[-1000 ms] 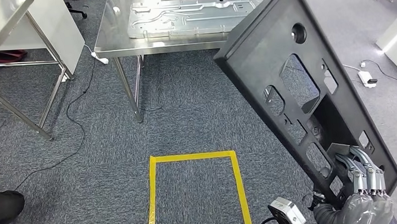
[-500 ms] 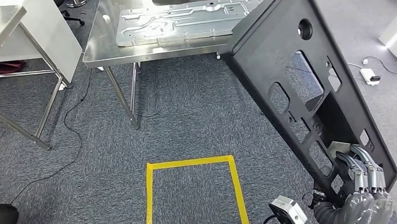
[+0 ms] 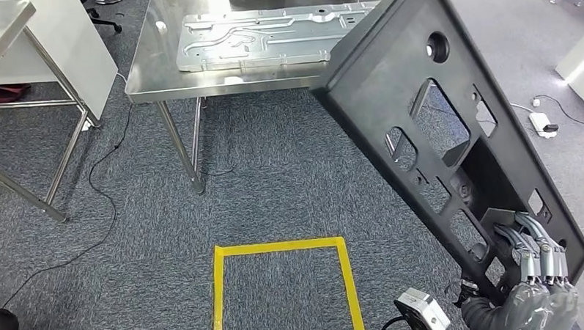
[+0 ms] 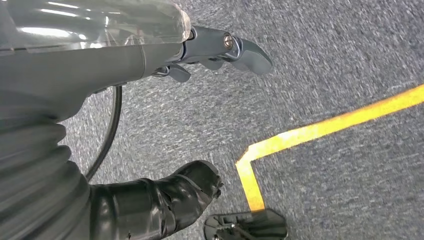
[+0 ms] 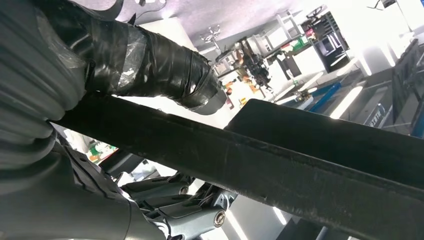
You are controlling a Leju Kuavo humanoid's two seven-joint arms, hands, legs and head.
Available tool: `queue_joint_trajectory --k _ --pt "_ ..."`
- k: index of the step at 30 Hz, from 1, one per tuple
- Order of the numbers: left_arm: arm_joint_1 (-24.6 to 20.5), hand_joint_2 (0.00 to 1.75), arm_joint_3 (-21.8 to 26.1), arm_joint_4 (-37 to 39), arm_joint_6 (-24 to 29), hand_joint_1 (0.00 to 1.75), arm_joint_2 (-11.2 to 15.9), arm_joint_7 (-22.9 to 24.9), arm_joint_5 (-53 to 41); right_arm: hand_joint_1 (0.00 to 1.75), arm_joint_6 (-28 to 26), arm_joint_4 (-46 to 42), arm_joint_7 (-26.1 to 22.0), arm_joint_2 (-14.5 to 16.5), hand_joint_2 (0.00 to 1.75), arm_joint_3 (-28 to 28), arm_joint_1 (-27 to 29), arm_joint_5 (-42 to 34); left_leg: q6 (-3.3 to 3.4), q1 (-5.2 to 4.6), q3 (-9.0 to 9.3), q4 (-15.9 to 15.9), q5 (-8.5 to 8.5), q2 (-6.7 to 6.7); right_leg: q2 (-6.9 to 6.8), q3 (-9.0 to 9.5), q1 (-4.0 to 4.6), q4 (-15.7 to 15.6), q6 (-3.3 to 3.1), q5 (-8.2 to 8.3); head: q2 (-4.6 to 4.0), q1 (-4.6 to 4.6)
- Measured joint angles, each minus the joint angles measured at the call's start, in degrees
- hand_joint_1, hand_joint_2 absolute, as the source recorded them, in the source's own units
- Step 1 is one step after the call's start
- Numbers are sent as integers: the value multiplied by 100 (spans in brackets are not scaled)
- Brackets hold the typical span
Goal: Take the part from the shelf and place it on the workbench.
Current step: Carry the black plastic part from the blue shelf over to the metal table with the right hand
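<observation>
right hand (image 3: 536, 263): grasping the near lower end of the part (image 3: 449, 130). part: long black moulded panel, matte, with cut-outs, tilted up toward the far table (image 3: 154, 67). table: shiny steel, carrying a stamped metal sheet (image 3: 263, 37). left hand (image 4: 220, 50): released, over grey carpet. step: carrying; next calls for closing in and laying the panel flat.

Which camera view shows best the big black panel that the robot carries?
The head view: the whole black panel with its cutouts, gripped low by the right hand. The right wrist view gives one dark edge close up; the left wrist view faces carpet.
</observation>
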Motion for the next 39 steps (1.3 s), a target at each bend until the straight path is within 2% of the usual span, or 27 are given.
queue_joint_trajectory --k 2,3,4,6,8,9,11,13,14,15,17,18,19,21,23,25,26,28,29,30,31,32,33,34,35,37,39 --pt "11 175 0 0 0 0 -8 2 -5 175 0 7 3 -4 175 0 -2 10 -38 4 130 1 -103 -8 -8 200 -15 -650 -10 522 0 2" --pt "6 175 0 0 1 0 -11 2 -7 175 0 11 3 -7 175 0 -3 13 -69 -4 170 13 -155 -12 -11 323 -4 -979 -23 698 0 3" --pt "0 175 0 0 1 0 -14 3 -9 175 0 16 3 -10 175 1 -6 16 -103 -12 181 20 -192 -15 -12 412 8 -1199 -49 766 0 1" --pt "-19 175 0 0 3 0 -14 3 -9 175 1 25 8 -17 175 2 -7 19 -173 -26 173 11 -233 -13 -4 458 42 -1325 -112 706 0 -9" --pt "-28 175 -1 0 6 0 -13 5 -9 175 1 27 19 -20 175 5 -8 22 -233 -17 205 -2 -279 -3 10 504 27 -1376 -181 664 0 -18" --pt "-32 175 -2 0 8 0 -12 7 -9 175 0 26 23 -21 175 9 -12 19 -256 -12 179 101 -343 0 10 546 15 -1407 -217 649 0 -28" --pt "-32 175 -2 0 9 0 -11 9 -10 175 -1 27 15 -22 175 26 -25 -30 -284 -3 -107 676 -584 0 -3 635 7 -1447 -283 604 0 -45" --pt "-25 175 -2 0 8 0 -12 10 -11 175 0 30 -8 -22 175 46 -34 -120 -294 -2 -599 1439 -783 0 -11 710 29 -1450 -325 537 0 -53" --pt "-18 175 -2 0 8 0 -11 10 -11 175 0 32 -20 -23 175 54 -35 -162 -291 -2 -773 1632 -743 0 -4 758 42 -1450 -333 498 0 -54" --pt "-8 175 -2 0 7 0 -11 10 -11 175 0 33 -31 -25 175 62 -39 -196 -276 -5 -851 1615 -582 0 7 818 54 -1450 -336 455 0 -54" --pt "5 175 -2 0 7 0 -6 10 -11 175 0 33 -49 -28 175 87 -49 -228 -203 -30 -732 1010 -33 -4 25 957 73 -1452 -326 355 0 -54" --pt "9 175 -2 0 7 0 1 10 -11 175 1 34 -55 -30 175 101 -56 -231 -156 -54 -621 684 167 -5 26 1008 86 -1451 -309 304 0 -47" --pt "5 175 -2 0 7 0 7 10 -11 175 1 36 -60 -31 175 110 -63 -229 -119 -78 -520 418 267 -5 27 1035 89 -1449 -286 262 0 -45" --pt "-8 175 -3 0 5 0 15 10 -13 175 2 39 -64 -36 175 125 -76 -211 -79 -116 -432 251 235 -7 21 1047 81 -1464 -227 218 0 -37" --pt "-12 175 -5 0 3 0 8 10 -15 175 1 37 -77 -40 175 144 -83 -162 -53 -101 -370 149 224 -7 12 1091 76 -1492 -171 191 0 -39" --pt "0 175 -8 0 2 0 -2 11 -17 175 0 31 -122 -45 175 168 -94 -119 -10 -55 -259 30 224 2 0 1018 81 -1267 -120 61 0 -27" --pt "3 175 -9 0 3 0 -5 13 -17 175 0 30 -157 -49 175 179 -97 -108 12 -42 -208 -5 212 9 -4 864 66 -979 -97 -58 0 -20" --pt "-6 175 -10 0 5 0 -3 14 -18 175 0 29 -231 -54 175 193 -98 -86 40 -35 -138 -18 152 9 -4 386 25 -243 -46 -283 0 -13" --pt "-10 175 -11 0 7 0 -3 14 -18 175 0 29 -263 -55 175 196 -96 -81 38 -32 -97 -15 112 4 -5 194 0 -14 -22 -277 0 -12" --pt "-11 175 -13 0 7 0 -4 14 -18 175 0 29 -287 -55 175 196 -95 -84 25 -27 -44 -10 66 -2 -8 94 -23 21 0 -155 0 -13" --pt "-7 175 -15 0 6 0 -4 14 -18 175 0 29 -302 -55 175 196 -96 -93 6 -20 21 -3 16 -8 -10 109 -43 -166 16 80 0 -13" --pt "-1 175 -17 0 5 0 -7 14 -19 175 0 29 -309 -55 175 196 -97 -103 -20 -11 91 8 -43 -13 -15 207 -61 -520 26 367 0 -11" --pt "5 175 -20 0 5 0 -9 15 -19 175 1 31 -310 -55 175 196 -99 -110 -54 -8 145 16 -101 -17 -20 322 -63 -833 27 574 0 -9" --pt "4 175 -22 0 5 0 -11 16 -19 175 1 27 -313 -55 175 196 -102 -115 -94 -11 174 30 -151 -20 -22 438 -52 -1108 9 680 0 -5" --pt "-4 175 -25 0 7 0 -14 16 -20 175 1 23 -315 -54 175 196 -103 -116 -131 -17 183 38 -186 -20 -22 503 -35 -1256 -19 697 0 -4" --pt "-27 175 -31 0 7 0 -14 17 -25 175 0 14 -316 -53 175 196 -105 -112 -199 -23 184 24 -216 -12 -11 547 -2 -1322 -96 610 0 -10" --pt "-43 175 -39 0 7 0 -12 16 -35 175 0 14 -305 -53 175 196 -114 -97 -254 -8 198 63 -274 -1 -1 586 -20 -1361 -165 590 0 -21"
